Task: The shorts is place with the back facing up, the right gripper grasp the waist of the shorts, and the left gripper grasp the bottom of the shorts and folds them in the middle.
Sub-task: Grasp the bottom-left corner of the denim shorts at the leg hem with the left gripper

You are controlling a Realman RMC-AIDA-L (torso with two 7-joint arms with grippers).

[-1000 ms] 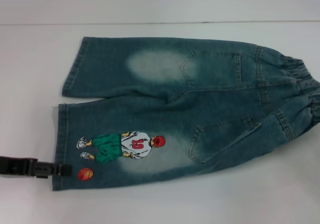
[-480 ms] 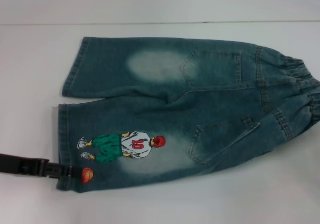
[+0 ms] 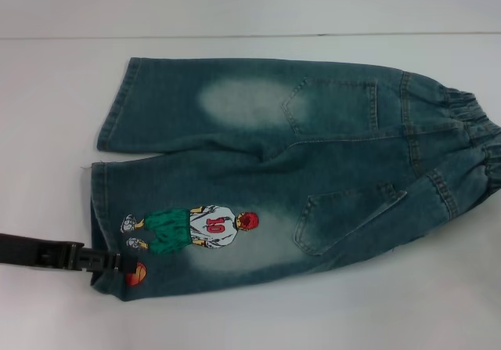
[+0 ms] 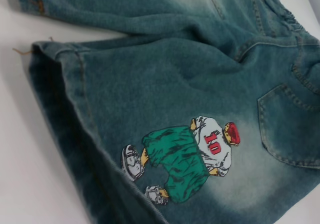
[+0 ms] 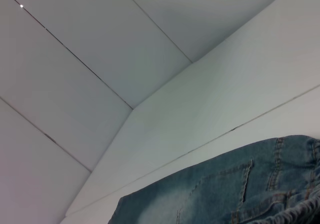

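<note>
The bench (image 3: pixel 63 99) is a plain white surface, and behind it a pale wall of large panels with thin dark seams rises, seen best from the right wrist view. The shorts (image 3: pixel 290 178) lie with the back up, legs on the bench toward the robot's left and the gathered waistband held raised toward its right. Both back pockets show, with a faded pale patch on the far leg and the cartoon basketball player numbered 10 on the near leg.

The left gripper (image 3: pixel 117 262) reaches in low from the left edge at the near leg's hem corner. Compared with a second ago, it has slid further in over the hem, and now covers part of the small orange ball print that was fully clear before. The near hem corner has drawn inward and looks slightly bunched, while the rest of the shorts has not shifted.

The jaws of the left gripper are dark against the dark denim, so I cannot tell whether they are spread or pinching the hem. The waistband runs off the right edge of the head view. The right gripper is not visible in any view; its wrist camera shows only the wall, the bench and the waist end of the shorts.
</note>
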